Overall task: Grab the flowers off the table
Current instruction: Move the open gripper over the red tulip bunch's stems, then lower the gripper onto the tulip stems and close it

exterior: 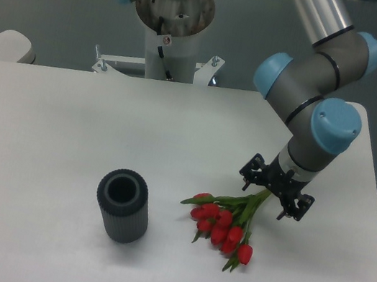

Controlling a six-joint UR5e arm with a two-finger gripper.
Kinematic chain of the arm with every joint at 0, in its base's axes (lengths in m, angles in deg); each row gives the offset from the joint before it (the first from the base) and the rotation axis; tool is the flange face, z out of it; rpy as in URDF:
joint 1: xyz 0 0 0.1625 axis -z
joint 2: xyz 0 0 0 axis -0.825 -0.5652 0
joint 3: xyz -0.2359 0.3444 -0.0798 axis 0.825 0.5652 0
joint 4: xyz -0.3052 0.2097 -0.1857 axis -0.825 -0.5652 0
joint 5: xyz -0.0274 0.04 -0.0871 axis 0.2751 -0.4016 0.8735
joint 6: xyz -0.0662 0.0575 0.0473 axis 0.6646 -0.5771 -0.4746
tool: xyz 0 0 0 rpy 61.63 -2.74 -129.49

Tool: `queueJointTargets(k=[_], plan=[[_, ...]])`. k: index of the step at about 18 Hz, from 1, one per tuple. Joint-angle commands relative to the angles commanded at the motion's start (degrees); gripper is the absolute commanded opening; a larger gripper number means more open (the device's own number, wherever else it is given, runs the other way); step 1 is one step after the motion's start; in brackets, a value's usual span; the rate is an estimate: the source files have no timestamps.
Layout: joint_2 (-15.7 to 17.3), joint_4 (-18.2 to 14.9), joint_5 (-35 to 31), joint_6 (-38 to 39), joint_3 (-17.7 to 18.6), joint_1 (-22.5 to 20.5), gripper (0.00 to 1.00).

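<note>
Gripper (272, 195) spread wide over flowers' (223, 225) stems.

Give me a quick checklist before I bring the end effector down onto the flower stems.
1. Fingers spread: ok. The end effector is open, one finger on each side of the stem end.
2. Placed over the stems, not the buds: ok. It sits above the stem end of the flowers.
3. Flowers lying flat on the table: ok, not yet lifted.
4. Grey cylinder clear of the path: ok, it stands apart, on the far side of the flowers from the end effector.
5. Height above the stems: cannot tell from this one view.
6. Stems centred between the fingers: cannot tell, partly hidden.
</note>
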Motion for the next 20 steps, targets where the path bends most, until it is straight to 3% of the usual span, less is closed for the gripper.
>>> queueJointTargets(k=[6,10,11,20], plan=[[-0.18,2.38,-0.27,-2.11,2.73,0.44,1.00],[-0.26,9.66,-0.36,-6.06,7.38,0.44,1.00],[-0.44,10.20,-0.36,-6.50,7.74,0.35,1.00],[-1.05,10.64,-0.45,-7.21,8.80,0.53,1.00]])
